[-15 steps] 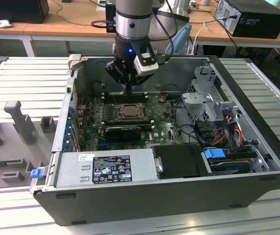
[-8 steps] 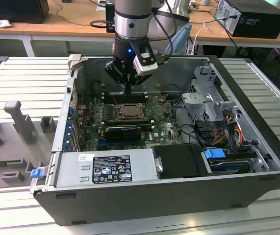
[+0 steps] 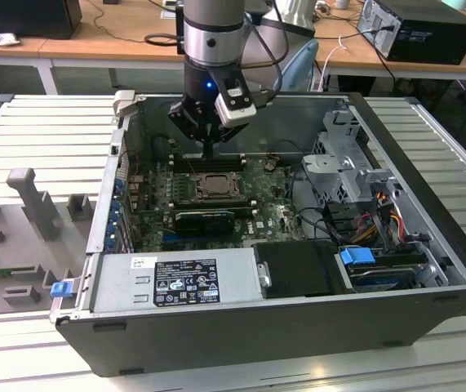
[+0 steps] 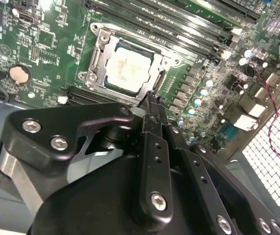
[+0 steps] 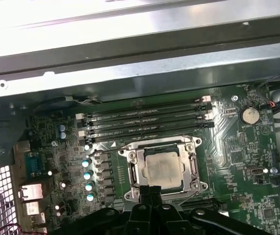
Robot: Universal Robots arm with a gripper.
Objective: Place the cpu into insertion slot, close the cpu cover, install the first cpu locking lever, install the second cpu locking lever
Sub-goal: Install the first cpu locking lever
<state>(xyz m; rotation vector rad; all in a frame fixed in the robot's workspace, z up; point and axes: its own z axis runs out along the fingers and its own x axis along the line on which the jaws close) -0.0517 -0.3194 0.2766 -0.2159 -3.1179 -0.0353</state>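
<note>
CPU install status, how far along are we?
Done: the cpu is seated and the cpu cover lies flat around it. In hand: nothing; the shut gripper is above the cover, holding no part. Left: I cannot tell whether either locking lever is latched.

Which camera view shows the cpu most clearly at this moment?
The second wrist view: the cpu appears largest there, its whole grey face visible inside the window of the cover. The first wrist view shows the cpu nearly straight on, a little smaller. In the exterior view the cpu is a small grey square on the board.
</note>
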